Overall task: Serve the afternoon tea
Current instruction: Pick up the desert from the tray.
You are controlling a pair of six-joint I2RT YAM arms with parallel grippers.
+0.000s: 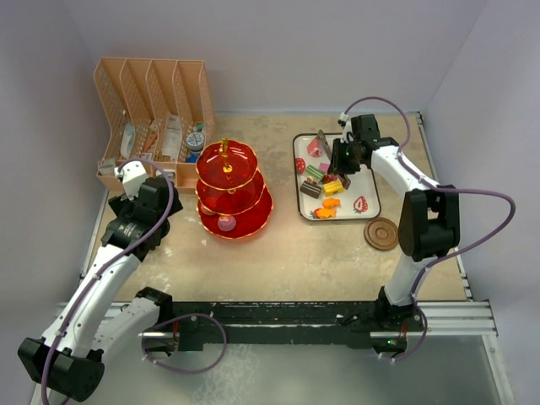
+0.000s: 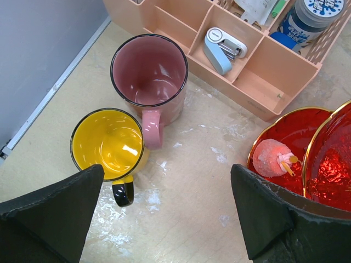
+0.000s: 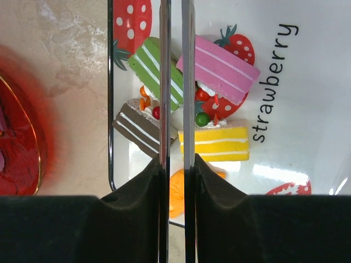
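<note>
The red three-tier stand with gold rims stands left of the middle, and a pink sweet lies on its bottom tier. A pink mug and a yellow mug stand upright side by side to the stand's left. My left gripper hangs open over bare table between the yellow mug and the stand. My right gripper is shut on the metal tongs, over toy cakes: green, pink, brown, yellow. The tongs' tips run out of the right wrist view.
The cakes lie on a white strawberry-print tray at the right. A peach desk organiser with small items stands at the back left, close behind the mugs. A brown round coaster lies in front of the tray.
</note>
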